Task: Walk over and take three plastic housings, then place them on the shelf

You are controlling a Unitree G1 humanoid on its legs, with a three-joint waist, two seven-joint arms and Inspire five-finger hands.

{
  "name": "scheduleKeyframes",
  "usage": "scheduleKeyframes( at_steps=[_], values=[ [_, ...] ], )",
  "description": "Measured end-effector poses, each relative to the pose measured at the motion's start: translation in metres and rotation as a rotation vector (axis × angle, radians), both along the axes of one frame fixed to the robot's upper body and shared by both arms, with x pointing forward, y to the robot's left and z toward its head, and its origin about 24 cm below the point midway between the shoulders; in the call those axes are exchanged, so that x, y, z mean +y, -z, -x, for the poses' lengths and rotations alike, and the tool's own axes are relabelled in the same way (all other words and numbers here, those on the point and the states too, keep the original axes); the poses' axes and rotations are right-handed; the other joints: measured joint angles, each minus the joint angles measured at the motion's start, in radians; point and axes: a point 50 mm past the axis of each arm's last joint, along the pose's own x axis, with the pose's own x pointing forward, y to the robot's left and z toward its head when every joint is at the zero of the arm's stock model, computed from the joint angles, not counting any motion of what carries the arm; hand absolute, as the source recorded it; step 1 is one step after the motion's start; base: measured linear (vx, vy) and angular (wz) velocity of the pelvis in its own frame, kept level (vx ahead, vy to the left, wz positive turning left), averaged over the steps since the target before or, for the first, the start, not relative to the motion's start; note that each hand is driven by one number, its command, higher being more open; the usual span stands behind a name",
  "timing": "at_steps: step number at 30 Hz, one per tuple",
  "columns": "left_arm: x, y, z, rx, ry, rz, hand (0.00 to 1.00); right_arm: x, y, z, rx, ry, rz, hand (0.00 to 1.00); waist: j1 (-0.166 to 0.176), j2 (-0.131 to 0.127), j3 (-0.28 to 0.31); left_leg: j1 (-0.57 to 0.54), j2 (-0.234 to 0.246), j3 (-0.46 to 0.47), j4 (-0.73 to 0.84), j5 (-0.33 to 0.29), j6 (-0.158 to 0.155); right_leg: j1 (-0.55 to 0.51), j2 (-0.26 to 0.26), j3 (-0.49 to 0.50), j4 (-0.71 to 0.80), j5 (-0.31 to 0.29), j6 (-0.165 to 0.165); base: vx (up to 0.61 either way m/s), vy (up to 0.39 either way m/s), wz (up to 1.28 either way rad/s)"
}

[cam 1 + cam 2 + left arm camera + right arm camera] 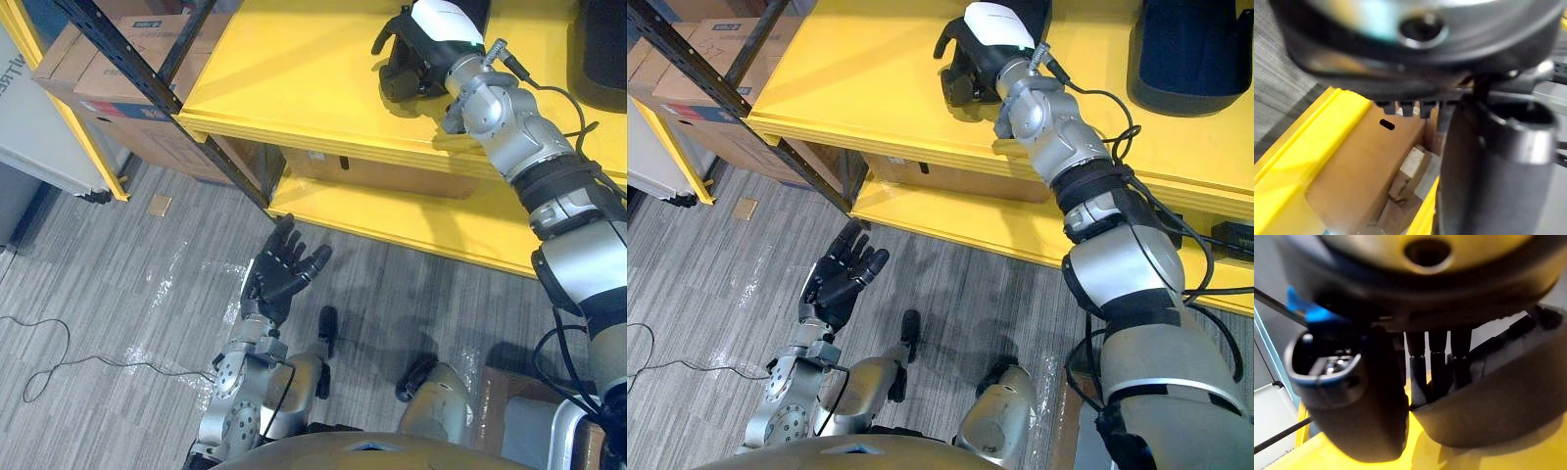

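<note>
My right hand (428, 41) reaches over the top yellow shelf (294, 69) and is curled on a dark plastic housing (958, 86) that rests on the shelf board. In the right wrist view its fingers (1432, 367) wrap behind the dark grey housing (1498, 401), with the thumb (1371, 401) on the near side. A second, larger dark housing (1190, 49) stands further right on the same shelf. My left hand (282, 269) hangs low over the grey floor, fingers spread, holding nothing.
A black metal strut (167, 98) slants past the shelf's left corner. Cardboard boxes (108, 88) sit behind it. Another cardboard box (392, 176) sits under the top board, above a lower yellow shelf (411, 220). A scrap of card (159, 205) lies on the floor.
</note>
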Motion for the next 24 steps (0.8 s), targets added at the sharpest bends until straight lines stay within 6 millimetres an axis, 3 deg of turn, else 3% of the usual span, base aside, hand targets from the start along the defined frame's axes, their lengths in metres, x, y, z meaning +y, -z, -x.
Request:
scheduleKeyframes(
  at_steps=[7,12,14,20,24],
  values=[
    [0.0,0.0,0.001,-0.003,0.012,-0.006,1.0,-0.012,-0.01,0.004,0.011,0.043,0.021,1.0,-0.005,0.003,-0.003,0.042,0.018,-0.001,-0.002,-0.009,-0.01,0.066,0.026,-0.019,-0.045,0.006,0.008,0.0,-0.042,-0.02],
    [0.005,0.0,0.0,-0.013,0.016,-0.018,1.0,-0.009,-0.023,0.013,0.041,0.011,0.009,1.0,-0.007,-0.002,-0.008,0.077,0.029,0.008,0.001,-0.007,-0.007,0.1,0.04,-0.021,-0.054,0.007,0.008,0.04,-0.066,-0.07],
    [0.009,0.0,0.001,-0.018,0.011,-0.021,1.0,-0.008,-0.025,0.018,0.053,-0.014,-0.007,1.0,-0.006,-0.009,-0.028,0.078,0.029,0.009,0.001,-0.006,-0.006,0.101,0.04,-0.023,-0.055,0.007,0.008,0.05,-0.065,-0.04],
    [0.028,0.004,0.006,-0.004,-0.025,-0.062,1.0,-0.013,-0.009,0.024,0.125,-0.054,-0.103,1.0,-0.007,-0.066,-0.089,0.108,0.041,0.006,-0.002,-0.026,-0.012,0.15,0.061,-0.038,-0.096,0.011,0.015,0.01,-0.018,0.0],
    [0.033,0.005,0.007,-0.004,-0.031,-0.071,1.0,-0.001,-0.015,0.036,0.072,-0.14,-0.142,1.0,-0.005,-0.071,-0.116,0.111,0.054,0.008,-0.002,-0.037,-0.018,0.168,0.087,-0.049,-0.143,0.031,0.016,0.0,0.004,-0.01]
  ],
)
